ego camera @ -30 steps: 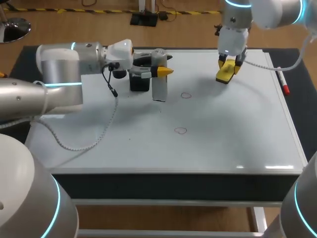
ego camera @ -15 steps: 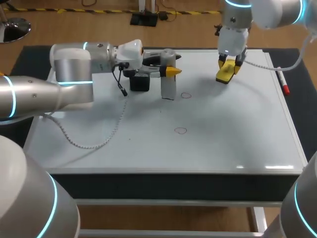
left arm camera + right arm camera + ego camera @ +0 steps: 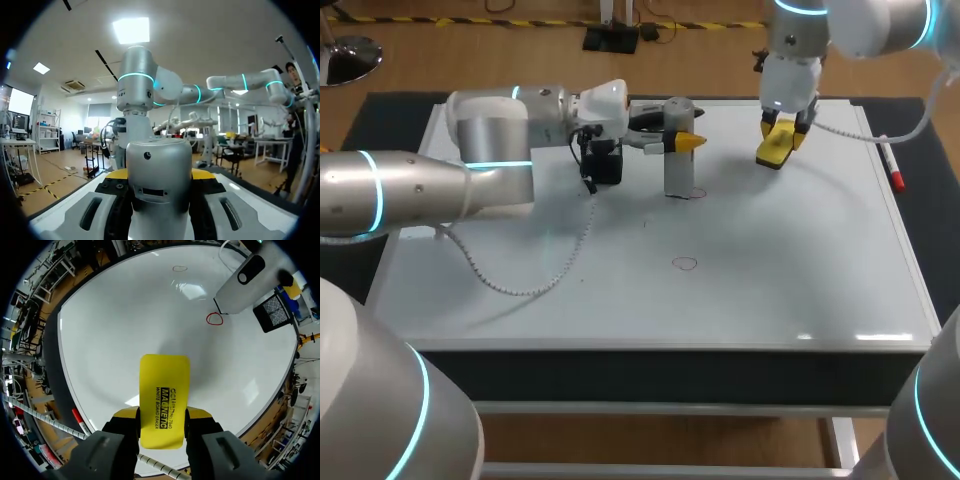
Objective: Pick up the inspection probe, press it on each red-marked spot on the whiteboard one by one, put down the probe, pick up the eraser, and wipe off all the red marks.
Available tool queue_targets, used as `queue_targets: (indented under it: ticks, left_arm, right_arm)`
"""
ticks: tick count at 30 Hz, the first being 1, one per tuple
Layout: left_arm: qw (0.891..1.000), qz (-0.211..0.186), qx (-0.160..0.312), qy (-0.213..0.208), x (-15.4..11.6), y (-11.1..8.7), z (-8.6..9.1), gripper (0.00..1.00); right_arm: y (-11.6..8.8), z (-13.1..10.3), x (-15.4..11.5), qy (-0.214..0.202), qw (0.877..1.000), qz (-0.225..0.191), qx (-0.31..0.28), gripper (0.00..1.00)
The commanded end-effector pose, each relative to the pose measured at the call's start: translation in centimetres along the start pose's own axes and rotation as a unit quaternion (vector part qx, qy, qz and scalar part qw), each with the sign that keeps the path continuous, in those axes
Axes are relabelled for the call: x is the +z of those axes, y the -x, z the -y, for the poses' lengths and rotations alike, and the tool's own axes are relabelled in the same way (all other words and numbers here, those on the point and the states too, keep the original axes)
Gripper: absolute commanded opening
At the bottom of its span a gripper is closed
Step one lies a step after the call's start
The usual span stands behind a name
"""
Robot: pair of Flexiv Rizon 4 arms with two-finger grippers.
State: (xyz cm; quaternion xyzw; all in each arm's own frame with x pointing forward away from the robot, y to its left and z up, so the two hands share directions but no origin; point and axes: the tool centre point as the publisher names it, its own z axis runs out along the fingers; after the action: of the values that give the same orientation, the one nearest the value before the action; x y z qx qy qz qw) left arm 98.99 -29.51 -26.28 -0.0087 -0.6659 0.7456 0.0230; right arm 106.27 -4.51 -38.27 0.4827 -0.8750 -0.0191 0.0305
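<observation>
**A:** Head view first: why is the left end effector [image 3: 682,143] out over the whiteboard [image 3: 770,290]?

**B:** It pinches the inspection probe [image 3: 678,165] from two sides and holds it upright. The probe's lower end sits just beside the farther red ring [image 3: 696,192]. I'd judge this is the pressing step. The nearer red ring [image 3: 685,264] lies well apart, toward the front edge. Whether the tip actually touches the board, I cannot tell.

**A:** And the other arm?

**B:** The right end effector [image 3: 778,140] hangs over the board's far side, clamped on the yellow eraser [image 3: 773,152], away from both rings. It is probably parked there, out of the probe's way and ready for wiping.

**A:** Any writing?

**B:** In the right wrist view the eraser's face [image 3: 163,400] carries a few lines of black print, which I won't read out. In the left wrist view the probe [image 3: 159,170] shows only a small dark dot and a slot, with no legible label.
</observation>
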Motion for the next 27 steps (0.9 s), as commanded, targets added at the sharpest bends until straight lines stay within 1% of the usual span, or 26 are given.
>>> queue_targets:
  ticks: [1,2,3,5,6,15,18,19,27]
  left_arm:
    - [1.000,0.011,0.003,0.002,1.3,-0.1,-0.4,0.00]
    - [1.000,0.013,0.003,0.001,1.5,-0.2,-0.4,0.00]
    - [1.000,0.020,0.004,0.010,1.7,-0.2,-0.4,0.00]
    - [1.000,0.030,0.002,0.006,1.9,-0.2,-0.5,0.00]
    - [0.999,0.035,0.003,0.011,2.0,-0.2,-0.5,0.00]
    - [0.998,0.066,0.002,0.007,2.4,-0.2,-0.5,0.00]
    - [0.998,0.066,0.003,0.008,2.6,-0.2,-0.6,0.00]
    - [0.998,0.068,0.004,0.015,2.6,-0.2,-0.6,0.00]
    - [0.997,0.069,0.004,0.015,2.8,-0.1,-1.1,0.00]
  right_arm:
    - [-0.1,0.1,-0.1,-0.001,1.000,-0.001,-0.001,0.00]
    - [-0.1,0.1,-0.1,-0.001,1.000,-0.001,-0.001,0.00]
    - [-0.1,0.1,-0.1,-0.001,1.000,-0.001,-0.001,0.00]
    - [-0.1,0.1,-0.1,-0.001,1.000,-0.001,-0.001,0.00]
    - [-0.1,0.1,-0.1,-0.001,1.000,-0.001,-0.001,0.00]
    - [-0.1,0.1,-0.1,-0.001,1.000,-0.001,-0.001,0.00]
    - [-0.1,0.1,-0.1,-0.001,1.000,-0.001,-0.001,0.00]
    - [-0.1,0.1,-0.1,-0.001,1.000,-0.001,-0.001,0.00]
    - [-0.1,0.1,-0.1,-0.001,1.000,-0.001,-0.001,0.00]
